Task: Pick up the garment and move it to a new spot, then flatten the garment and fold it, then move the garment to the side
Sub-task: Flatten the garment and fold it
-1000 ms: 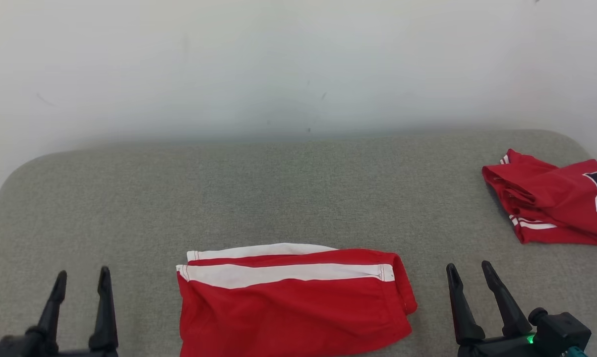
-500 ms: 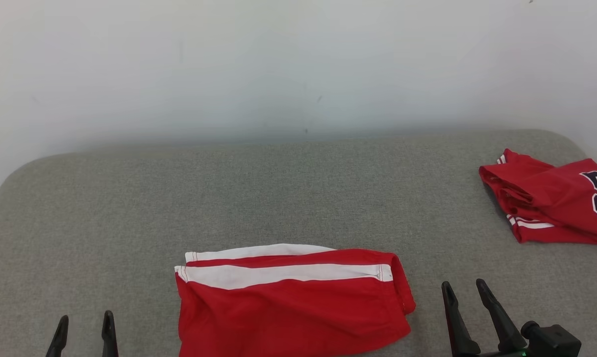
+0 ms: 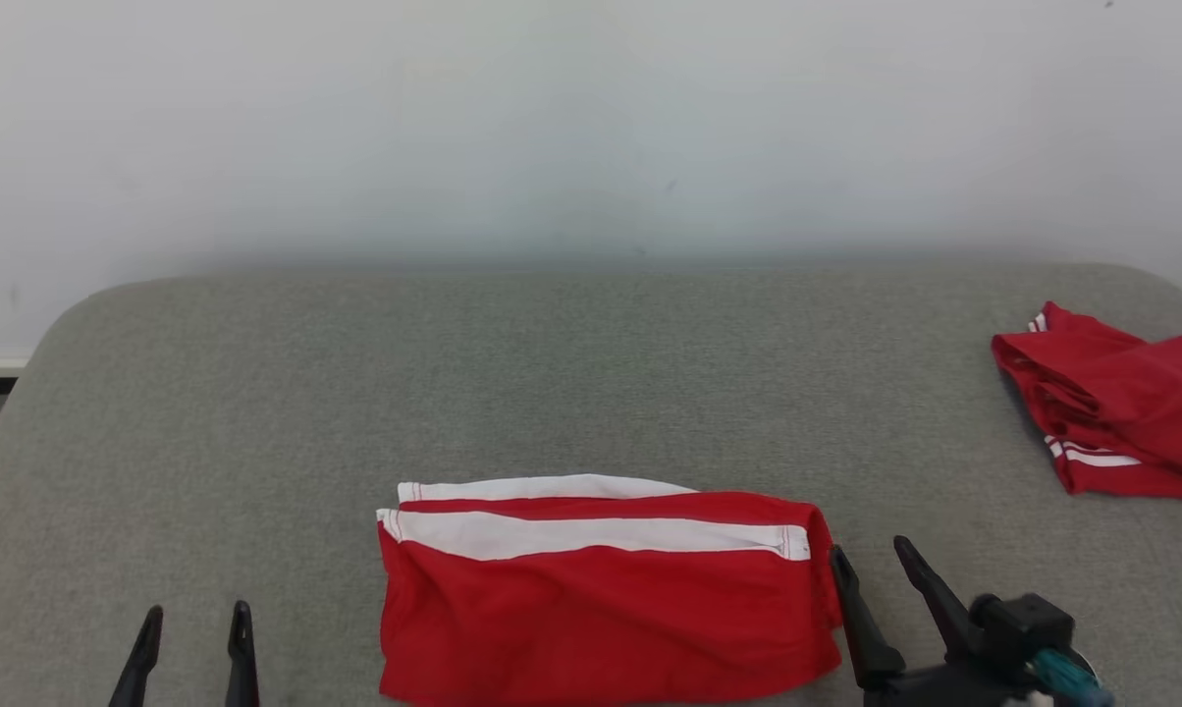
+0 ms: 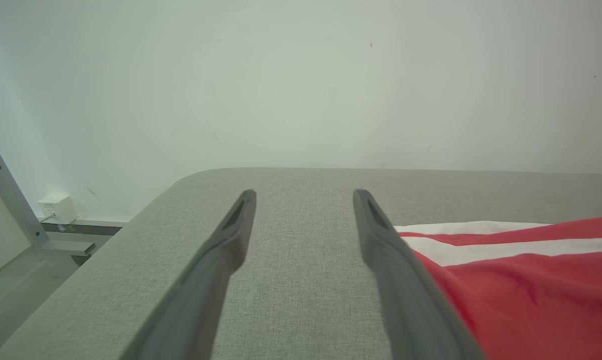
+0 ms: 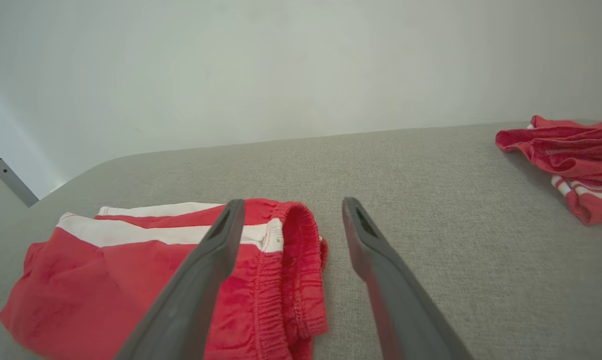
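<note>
Shorts (image 3: 601, 589) lie folded at lower centre of the head view, flat on the grey pad (image 3: 552, 373).
Right gripper (image 3: 868, 546) sits just beside the waistband end, jaws spread and empty. Left gripper (image 3: 198, 609), lower left, is well apart from the cloth, also spread and empty.
Risk: pinching only the top layer would undo the fold in transit; dragging over the coarse weave could ruck it.
Cloth is thin, soft, red with white stripes, elastic waistband gathered.
Jersey (image 3: 1111, 412) lies crumpled at the right edge.
</note>
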### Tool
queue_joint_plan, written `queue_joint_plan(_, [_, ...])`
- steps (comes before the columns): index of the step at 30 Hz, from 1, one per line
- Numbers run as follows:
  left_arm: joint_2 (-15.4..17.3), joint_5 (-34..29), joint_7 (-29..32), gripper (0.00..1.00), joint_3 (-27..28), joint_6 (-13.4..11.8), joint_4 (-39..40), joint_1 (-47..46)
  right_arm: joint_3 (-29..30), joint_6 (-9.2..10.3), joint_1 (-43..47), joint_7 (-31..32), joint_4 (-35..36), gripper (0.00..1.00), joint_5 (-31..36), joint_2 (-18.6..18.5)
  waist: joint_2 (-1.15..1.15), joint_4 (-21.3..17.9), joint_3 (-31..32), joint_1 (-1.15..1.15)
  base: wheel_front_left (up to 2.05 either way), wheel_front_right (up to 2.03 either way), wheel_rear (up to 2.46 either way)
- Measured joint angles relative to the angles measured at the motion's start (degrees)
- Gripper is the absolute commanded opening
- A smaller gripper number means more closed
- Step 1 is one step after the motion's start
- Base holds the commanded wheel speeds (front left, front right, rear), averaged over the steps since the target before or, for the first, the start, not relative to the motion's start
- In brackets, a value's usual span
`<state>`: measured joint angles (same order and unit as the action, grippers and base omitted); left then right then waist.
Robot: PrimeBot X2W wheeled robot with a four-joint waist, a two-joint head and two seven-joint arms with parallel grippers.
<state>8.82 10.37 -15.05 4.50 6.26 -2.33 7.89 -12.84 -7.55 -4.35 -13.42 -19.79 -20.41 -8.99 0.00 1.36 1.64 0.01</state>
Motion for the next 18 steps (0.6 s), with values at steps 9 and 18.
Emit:
queue_joint_plan(9, [-0.7, -1.1, 0.0, 1.0, -1.9, 0.8, -1.9, -1.9, 0.4, 0.0, -7.5, 1.9, -15.1, 1.0, 2.7, 1.0, 0.0, 3.5, -1.0, 0.0, 0.0, 0.0, 0.0])
queue_joint_plan(18, [-1.3, -1.2, 0.0, 1.0, -3.5, 0.9, -3.1, -4.0, 3.0, 0.0, -14.0, 1.7, -32.8, 1.0, 2.5, 3.1, 0.0, 8.0, -2.9, 0.0, 0.0, 0.0, 0.0])
